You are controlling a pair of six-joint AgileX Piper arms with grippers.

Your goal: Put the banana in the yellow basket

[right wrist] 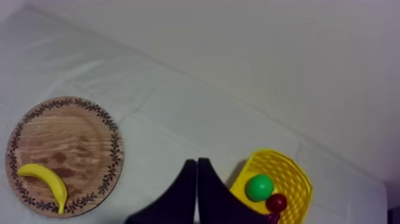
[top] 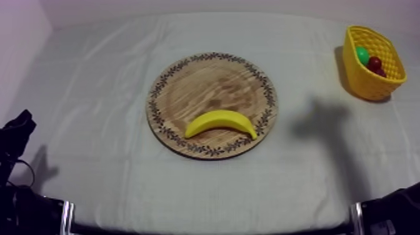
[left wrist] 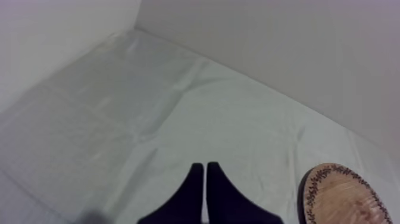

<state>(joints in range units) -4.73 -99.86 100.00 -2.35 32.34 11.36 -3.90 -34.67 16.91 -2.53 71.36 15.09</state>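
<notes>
The banana (top: 220,122) lies at the board's (top: 206,78) six o'clock edge. The basket (top: 369,86) stands toward two o'clock on the tabletop (top: 94,94). The left claw (left wrist: 205,167) and right claw (right wrist: 197,162) are narrow and empty. The right claw, being nearer the basket, should open wide across the banana's middle.

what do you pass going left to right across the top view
left arm → board, with the banana on it → basket
</notes>
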